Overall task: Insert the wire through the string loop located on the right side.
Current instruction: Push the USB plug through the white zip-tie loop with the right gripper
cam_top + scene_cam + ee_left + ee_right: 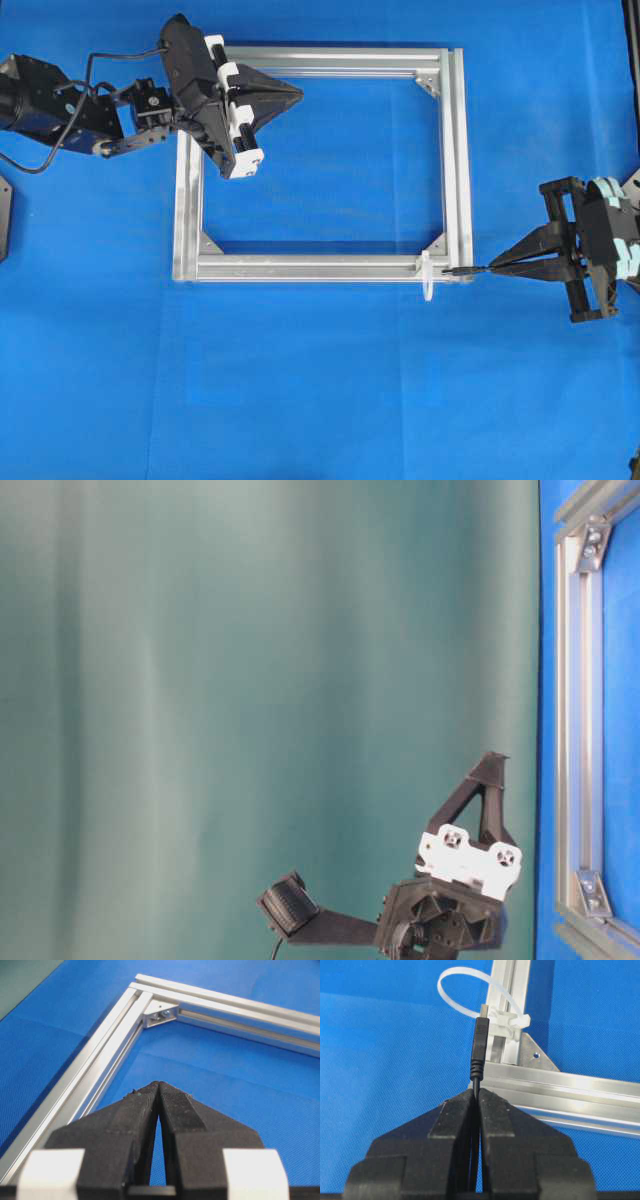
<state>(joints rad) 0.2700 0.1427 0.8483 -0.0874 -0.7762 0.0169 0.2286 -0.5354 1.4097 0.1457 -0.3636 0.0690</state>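
We have the wire [480, 1045] pinched in the right claw [495, 266], plug tip pointing along its long axis at the string loop [470, 995], just short of it at the frame [455, 150] corner; the empty left claw [298, 94], closed, sits well apart.

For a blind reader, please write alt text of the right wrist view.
The right end effector, shut on the wire, points its plug at the white string loop fixed to the aluminium frame. Blue table cover lies beneath.
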